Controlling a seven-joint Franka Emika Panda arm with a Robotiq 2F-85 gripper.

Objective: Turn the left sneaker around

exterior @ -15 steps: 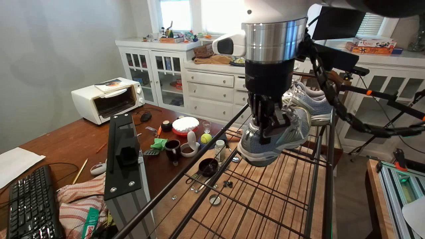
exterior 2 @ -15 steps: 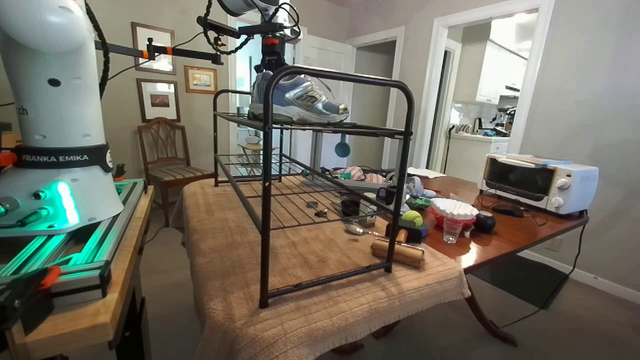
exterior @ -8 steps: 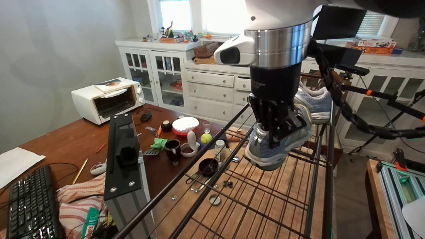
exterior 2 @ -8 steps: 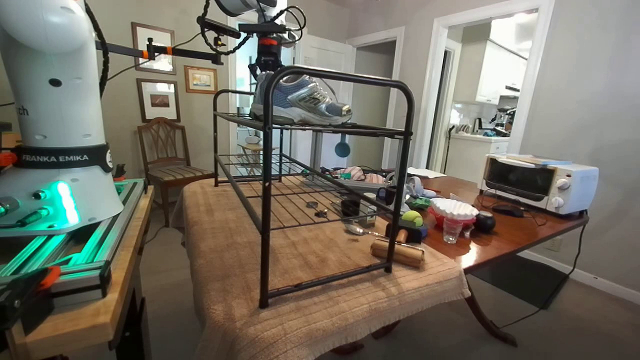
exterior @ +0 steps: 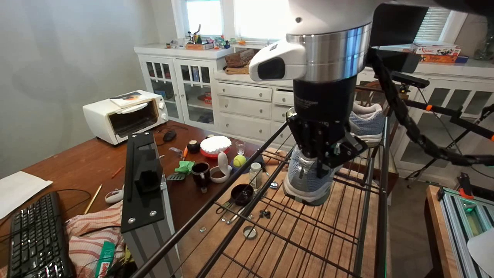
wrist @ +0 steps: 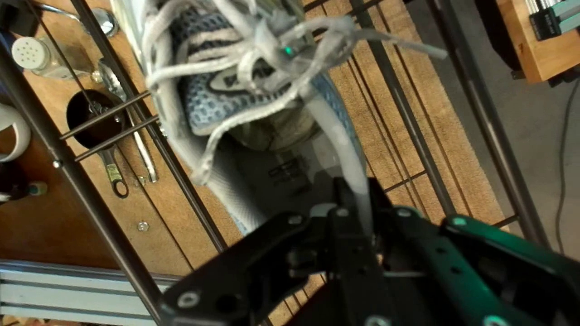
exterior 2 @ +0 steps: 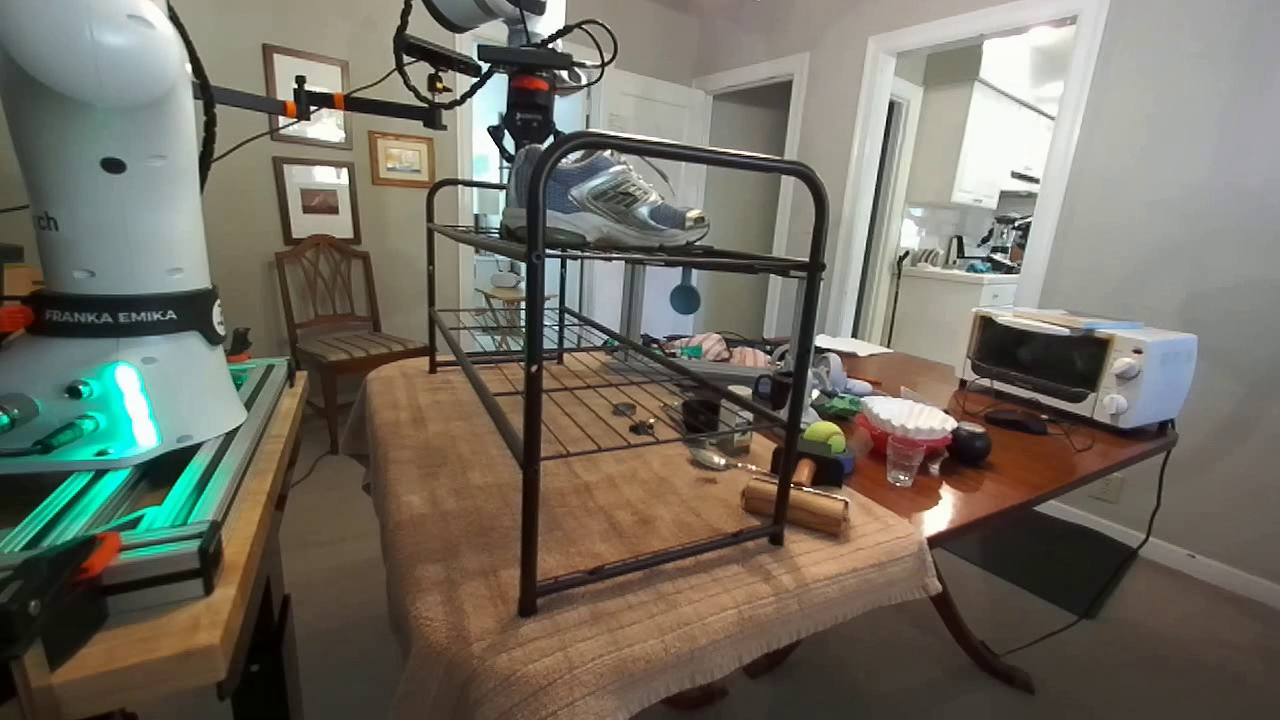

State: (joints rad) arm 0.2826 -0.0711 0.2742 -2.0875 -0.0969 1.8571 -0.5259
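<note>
The left sneaker, grey-blue mesh with a white sole, shows its heel [exterior: 307, 179] in an exterior view, at the black wire rack's [exterior 2: 531, 420] top shelf; I cannot tell if its sole touches. In the wrist view the sneaker [wrist: 281, 167] has its laces and toe away from me. My gripper [wrist: 359, 192] is shut on one side of its ankle collar, near the heel. The gripper [exterior: 323, 166] covers most of its upper in that exterior view. The second grey sneaker [exterior: 368, 121] sits behind it; it also shows [exterior 2: 610, 205], toe to the right, blocking the held one.
The rack's end hoop [exterior 2: 690, 150] rises near the second sneaker. A post with a black top plate [exterior: 142, 181] stands beside the rack. Several small items, including a mug [exterior: 200, 173] and a jar [exterior: 255, 173], lie on the table below. A toaster oven [exterior: 125, 116] stands further off.
The held sneaker has swung round so its heel faces one exterior camera more, and the gripper has turned and moved level slightly with it. The second sneaker has shifted slightly toward its toe.
</note>
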